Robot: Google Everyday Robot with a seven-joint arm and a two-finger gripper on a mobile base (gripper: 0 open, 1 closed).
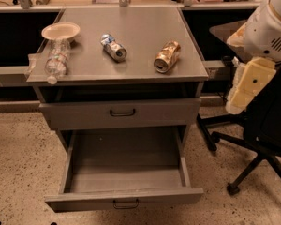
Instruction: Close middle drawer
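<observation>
The middle drawer (126,165) stands pulled out toward six o'clock. At its two o'clock the gripper (247,90) hovers beside the cabinet (131,74); whether it is spread or pressed together, I cannot tell. An office chair (267,125) crowds three o'clock.

My gripper (247,89) hangs right of the cabinet (140,32), whose middle drawer (124,198) juts forward beneath the top drawer (150,114).
</observation>
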